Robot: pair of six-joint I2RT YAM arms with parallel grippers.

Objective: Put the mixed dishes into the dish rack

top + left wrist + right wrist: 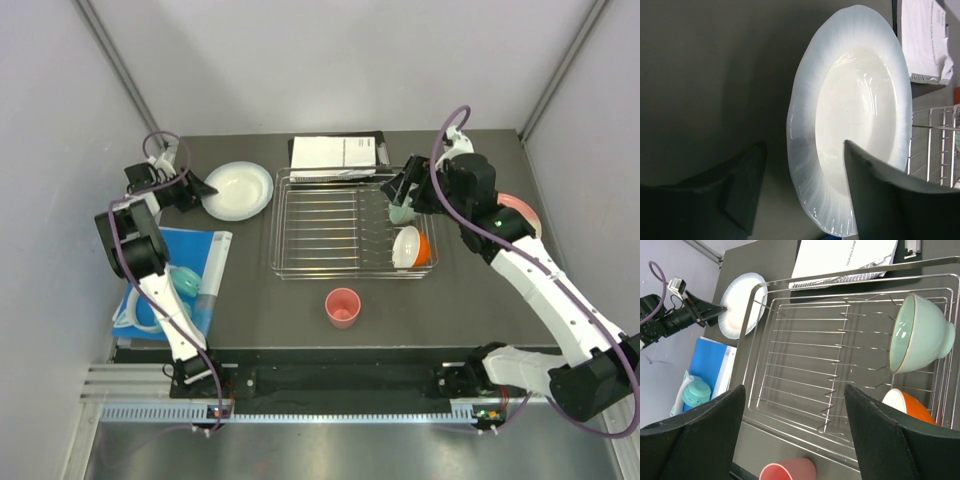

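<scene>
Mint bowl (920, 332), wht plate (238, 190), pink cup (343, 307)

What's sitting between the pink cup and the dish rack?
Nothing; just bare dark tabletop between the pink cup and the dish rack's near rail, clearest in the top view.

Soft, even overhead light filled all 3 views, with faint shadows. In the left wrist view the white plate (855, 100) carried small glare streaks, the table (700, 75) at the left of the frame lay dim, and the near fingers (890, 200) were blurred.
</scene>
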